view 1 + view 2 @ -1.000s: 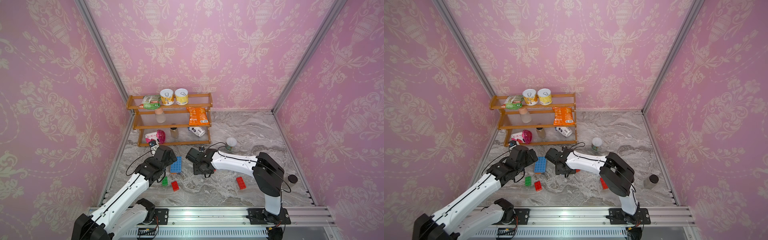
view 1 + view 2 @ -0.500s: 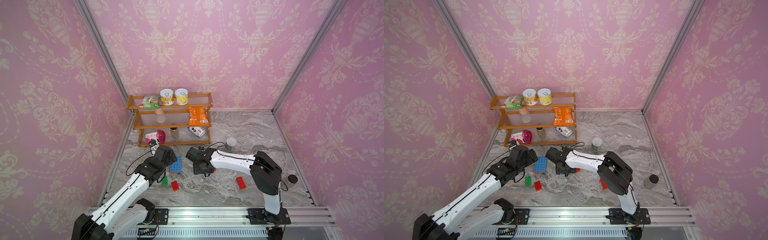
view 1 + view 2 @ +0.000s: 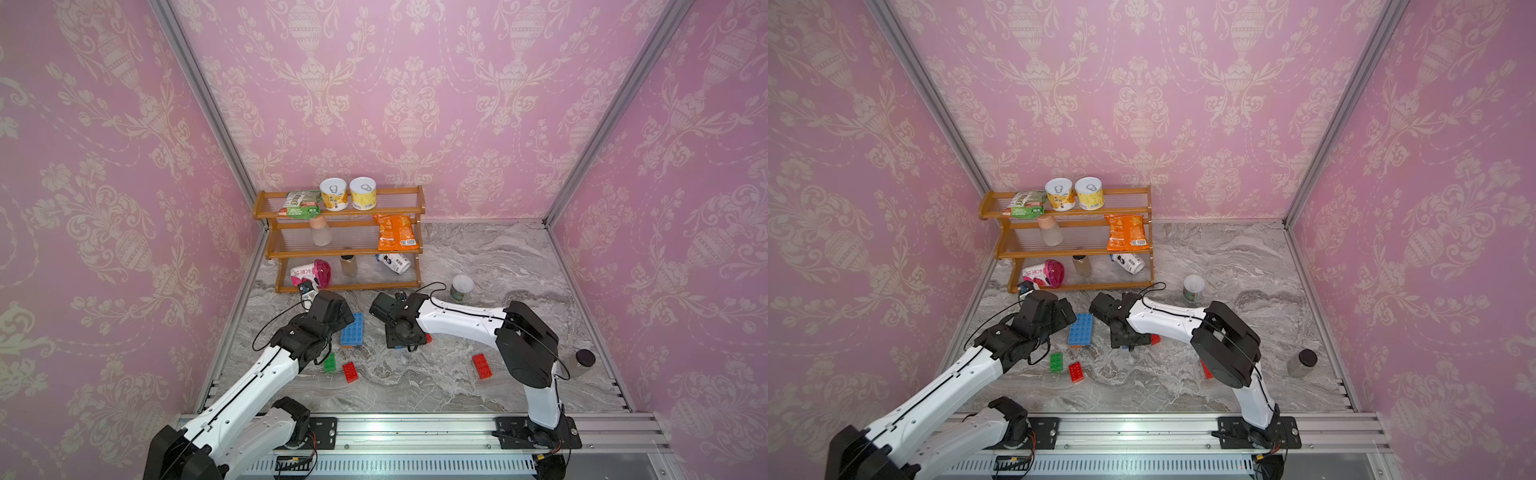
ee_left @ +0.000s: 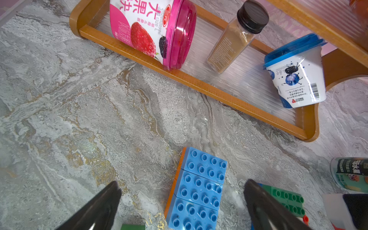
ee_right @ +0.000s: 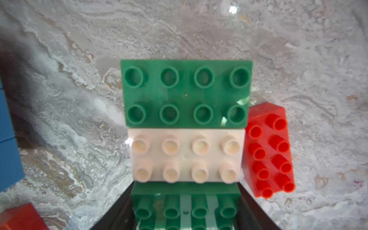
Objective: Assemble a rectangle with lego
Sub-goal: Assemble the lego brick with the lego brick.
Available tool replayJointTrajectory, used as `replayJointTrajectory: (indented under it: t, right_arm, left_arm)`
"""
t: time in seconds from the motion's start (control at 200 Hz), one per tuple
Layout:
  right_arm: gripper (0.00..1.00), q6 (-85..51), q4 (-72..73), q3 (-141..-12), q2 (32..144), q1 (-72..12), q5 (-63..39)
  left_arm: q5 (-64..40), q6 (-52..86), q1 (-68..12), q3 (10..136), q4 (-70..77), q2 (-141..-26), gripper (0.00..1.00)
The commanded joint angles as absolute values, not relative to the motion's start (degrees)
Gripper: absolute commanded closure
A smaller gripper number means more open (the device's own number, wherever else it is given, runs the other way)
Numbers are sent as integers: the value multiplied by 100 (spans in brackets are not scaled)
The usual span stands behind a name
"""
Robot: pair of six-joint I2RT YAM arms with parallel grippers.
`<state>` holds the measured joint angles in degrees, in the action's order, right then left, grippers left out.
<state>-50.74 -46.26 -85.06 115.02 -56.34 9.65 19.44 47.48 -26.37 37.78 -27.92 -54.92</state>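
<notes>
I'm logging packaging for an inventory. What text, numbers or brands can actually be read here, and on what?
"大果" and "20260209B6": pink-lidded yogurt cup.
"202602", rest blurred: blue-lidded cup.
"水果": green can; its other print is too small.
Yellow cans and orange bag: too small to read.
Lego bricks: none.

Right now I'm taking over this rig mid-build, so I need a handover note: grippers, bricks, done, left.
Left gripper: open, empty, by the blue slab.
Right gripper: closed on a green brick, in a row with the white brick and end green brick.
Loose: small green brick, left red brick, right red brick; a third red brick beside the row.
Done: blue slab stacked, row lined up.
Left: probably join them and fit the loose bricks into one rectangle.
</notes>
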Motion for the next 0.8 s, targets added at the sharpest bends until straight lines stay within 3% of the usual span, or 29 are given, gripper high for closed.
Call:
replayJointTrajectory:
  t: [0.0,0.345,0.795]
  right_arm:
    - [60,-4925,-4991,-8490,11826,-5602,974]
    - [84,-5135,-5425,-8644,12381,-5596,940]
    - [87,-5266,-5065,-9025,12478,-5682,478]
  left_arm:
    - [2041,4786,-2584,3793,-2853,-5543,1]
    - [2006,4763,-2584,3819,-2814,-5614,1]
    - [2047,4654,-2584,3850,-2818,-5629,1]
